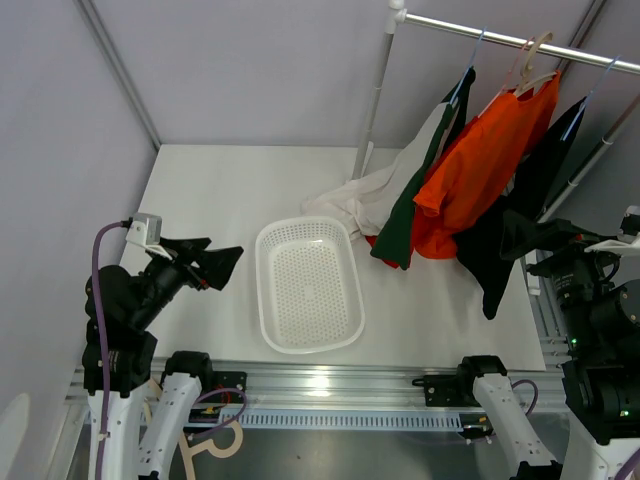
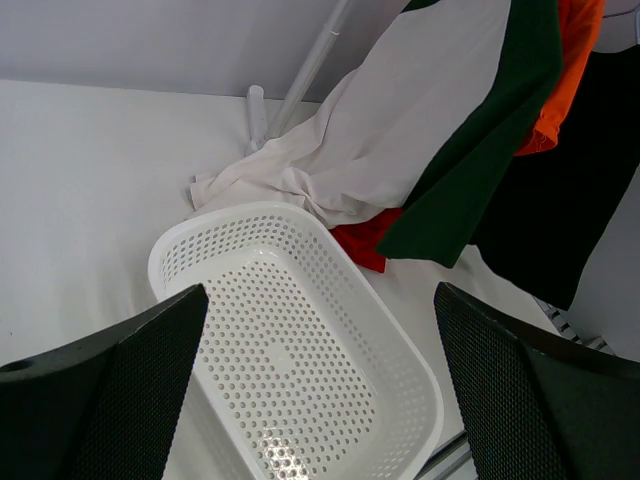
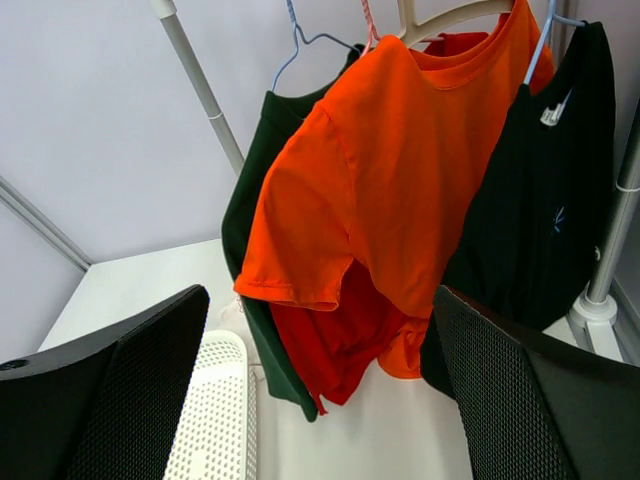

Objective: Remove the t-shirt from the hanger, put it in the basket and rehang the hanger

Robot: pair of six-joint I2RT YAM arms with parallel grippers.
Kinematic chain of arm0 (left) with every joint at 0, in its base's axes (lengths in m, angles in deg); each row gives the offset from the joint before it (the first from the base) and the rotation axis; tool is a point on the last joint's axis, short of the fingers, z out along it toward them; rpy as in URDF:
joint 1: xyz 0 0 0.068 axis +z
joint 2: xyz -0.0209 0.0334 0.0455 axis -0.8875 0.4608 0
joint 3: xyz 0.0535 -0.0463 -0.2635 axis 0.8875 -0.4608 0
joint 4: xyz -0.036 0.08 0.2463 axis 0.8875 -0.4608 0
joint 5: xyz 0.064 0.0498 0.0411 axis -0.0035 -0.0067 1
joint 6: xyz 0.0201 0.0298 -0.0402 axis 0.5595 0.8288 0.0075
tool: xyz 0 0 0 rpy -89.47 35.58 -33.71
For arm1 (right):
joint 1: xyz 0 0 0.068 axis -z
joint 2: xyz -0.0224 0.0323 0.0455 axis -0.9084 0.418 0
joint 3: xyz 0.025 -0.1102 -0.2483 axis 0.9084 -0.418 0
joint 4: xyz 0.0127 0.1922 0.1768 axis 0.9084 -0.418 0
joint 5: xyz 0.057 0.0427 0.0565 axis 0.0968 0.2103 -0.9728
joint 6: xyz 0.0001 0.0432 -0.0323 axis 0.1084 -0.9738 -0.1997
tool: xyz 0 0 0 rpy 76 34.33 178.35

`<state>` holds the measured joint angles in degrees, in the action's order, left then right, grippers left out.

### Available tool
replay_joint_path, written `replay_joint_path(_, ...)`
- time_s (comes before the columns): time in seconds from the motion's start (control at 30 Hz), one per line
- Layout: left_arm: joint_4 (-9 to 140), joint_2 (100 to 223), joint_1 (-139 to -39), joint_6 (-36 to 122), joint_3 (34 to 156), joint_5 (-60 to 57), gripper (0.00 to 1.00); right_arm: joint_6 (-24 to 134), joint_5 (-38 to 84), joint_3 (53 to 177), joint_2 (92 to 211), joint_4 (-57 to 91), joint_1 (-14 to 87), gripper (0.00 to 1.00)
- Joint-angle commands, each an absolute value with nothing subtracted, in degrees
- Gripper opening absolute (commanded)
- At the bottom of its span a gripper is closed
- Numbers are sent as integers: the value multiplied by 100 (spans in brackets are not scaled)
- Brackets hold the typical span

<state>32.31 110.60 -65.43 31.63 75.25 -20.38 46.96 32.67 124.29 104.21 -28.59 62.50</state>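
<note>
Nothing is coming off so far: the orange t-shirt (image 3: 400, 170) is hanging fully on its hanger (image 3: 455, 14) from the rail (image 1: 500, 37) over the bench's (image 1: 220, 190) far right, while the left pincer (image 2: 320, 390) and right pincer (image 3: 320, 395) are both gaping wide, gripping nothing.

A white perforated basket (image 1: 310, 345) lies flat on the white table (image 1: 215, 200), open side up, closer to the near edge than to the far edge. A white upright pole (image 1: 376, 100) stands at the far side, right of the basket. It carries a horizontal metal rail (image 1: 465, 29) running to the right.
</note>
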Motion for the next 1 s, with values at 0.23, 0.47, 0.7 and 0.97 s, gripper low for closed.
replay_joint_path(0.23,3189,11015,-6563,3240,7713,-2014,99,4713,3467,12642,10389,-3098,6222,99)
replay_joint_path(0.47,3215,11050,-6563,3179,7704,-1917,100,4363,4556,12976,11108,-3600,6221,99)
replay_joint_path(0.7,3496,11094,-6563,3056,7563,-2049,100,4002,5970,13625,12382,-3619,6222,97)
replay_joint_path(0.97,3690,11331,-6563,3109,7642,-2181,100,4097,6763,14356,13569,-3276,6554,74)
